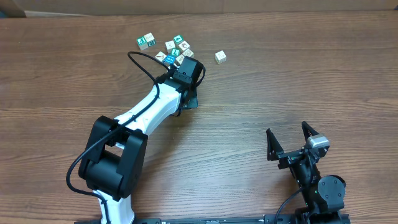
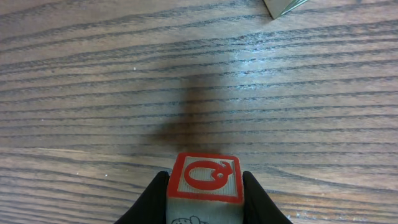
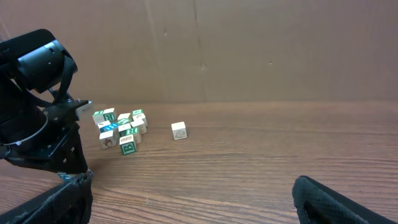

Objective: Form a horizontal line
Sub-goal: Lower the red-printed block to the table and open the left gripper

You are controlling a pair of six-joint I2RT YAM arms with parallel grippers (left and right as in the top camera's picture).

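Note:
My left gripper (image 1: 186, 70) is shut on a cream cube with a red letter Q (image 2: 205, 180), held just above the wood beside the bunch. An irregular bunch of cream-and-teal cubes (image 1: 168, 50) lies at the far middle of the table and also shows in the right wrist view (image 3: 121, 132). One cream cube (image 1: 220, 57) stands alone to the right of the bunch, seen too in the right wrist view (image 3: 179, 130). No straight row of cubes shows. My right gripper (image 1: 289, 140) is open and empty near the front right.
The left arm (image 1: 149, 109) stretches diagonally from the front left base to the bunch. A cube corner (image 2: 283, 6) sits at the top right of the left wrist view. A brown wall (image 3: 249, 50) stands behind the table.

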